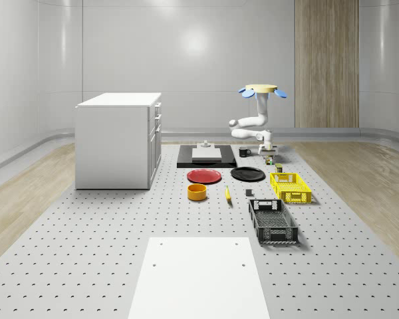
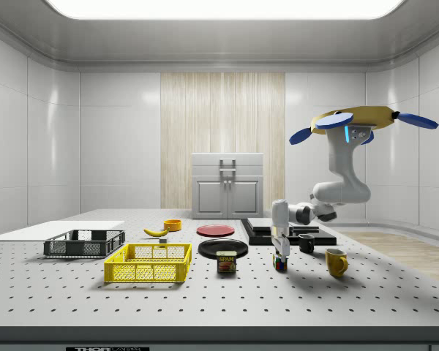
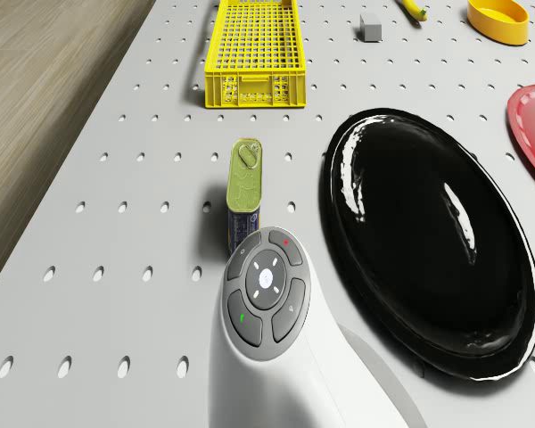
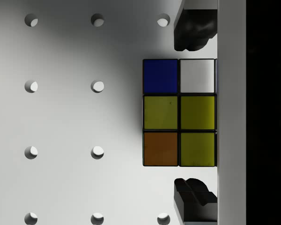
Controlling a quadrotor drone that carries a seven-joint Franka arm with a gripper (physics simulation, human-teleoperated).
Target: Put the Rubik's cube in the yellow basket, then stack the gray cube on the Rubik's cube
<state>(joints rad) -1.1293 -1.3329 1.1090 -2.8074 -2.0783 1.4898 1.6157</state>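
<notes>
— While the drone (image 2: pixel 362 119) hovers in the air above the far end of the surface (image 1: pixel 86 252), where is its tool?

— The arm bends down from the drone and the tool (image 2: pixel 279 252) hangs straight over the Rubik's cube (image 2: pixel 279 263), which stands on the surface. In the wrist view the cube (image 4: pixel 179 112) sits between the two dark fingertips (image 4: pixel 193 30), one on each side, with a gap between each tip and the cube. So the fingers are spread and hold nothing.

— What lies near the cube?

— In the side view a tin can (image 2: pixel 227 262) stands just beside it toward that view's left, and a yellow mug (image 2: pixel 336 261) toward its right. A dark mug (image 2: pixel 306 243) sits behind. The drone view shows the can (image 3: pixel 243 192) next to the black plate (image 3: pixel 428 241).

— And the yellow basket?

— The yellow basket (image 1: pixel 290 187) rests on the surface, well apart from the cube, nearer the camera in the whole-scene view. The gray cube (image 3: pixel 370 26) lies beside the basket (image 3: pixel 252 52), close to a banana (image 1: pixel 227 194) and an orange bowl (image 1: pixel 197 192). A black basket (image 1: pixel 272 221) sits nearer still, and a red plate (image 1: pixel 205 176) lies beside the black one.
</notes>
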